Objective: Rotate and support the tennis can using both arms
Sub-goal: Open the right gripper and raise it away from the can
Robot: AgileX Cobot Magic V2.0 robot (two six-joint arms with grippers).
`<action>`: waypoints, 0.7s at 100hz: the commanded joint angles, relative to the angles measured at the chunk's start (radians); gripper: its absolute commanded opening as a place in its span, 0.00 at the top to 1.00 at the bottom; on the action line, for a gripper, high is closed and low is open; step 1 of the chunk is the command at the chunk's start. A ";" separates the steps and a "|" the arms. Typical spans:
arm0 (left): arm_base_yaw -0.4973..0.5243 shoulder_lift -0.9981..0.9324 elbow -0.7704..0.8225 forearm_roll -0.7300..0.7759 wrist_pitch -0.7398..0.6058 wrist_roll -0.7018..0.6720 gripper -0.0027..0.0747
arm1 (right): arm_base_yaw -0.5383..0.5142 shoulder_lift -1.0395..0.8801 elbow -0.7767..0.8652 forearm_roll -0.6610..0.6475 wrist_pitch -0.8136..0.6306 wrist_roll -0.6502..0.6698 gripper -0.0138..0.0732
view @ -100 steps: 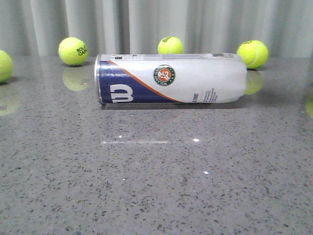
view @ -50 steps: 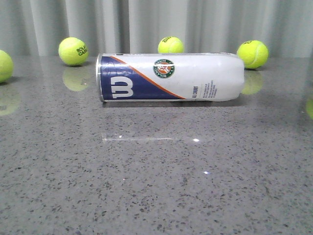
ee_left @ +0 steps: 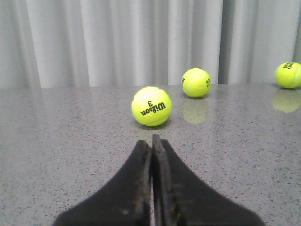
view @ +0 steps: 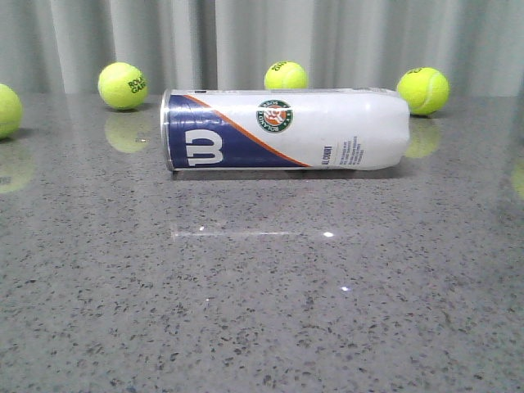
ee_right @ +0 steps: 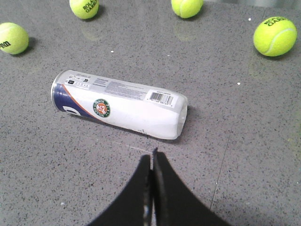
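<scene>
Tennis can [view: 286, 129] on its side, long axis left-right, navy end leftward; both arms' fingers [ee_left: 151, 155] [ee_right: 151, 162] pressed together.

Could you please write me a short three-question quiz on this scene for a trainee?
1. True or false: the tall white plastic tennis can with the navy band stands upright.
2. In the front view, which end of the can carries the navy band: A left, B right?
3. Fill in: the left claw and the right claw are both ____.

Key: 1 false, it lies on its side on the grey speckled table. 2 A. 3 shut.
</scene>
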 commanded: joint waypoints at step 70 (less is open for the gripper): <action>0.002 -0.006 -0.158 -0.006 0.002 -0.008 0.99 | -0.005 -0.494 0.378 -0.050 -0.260 0.001 0.92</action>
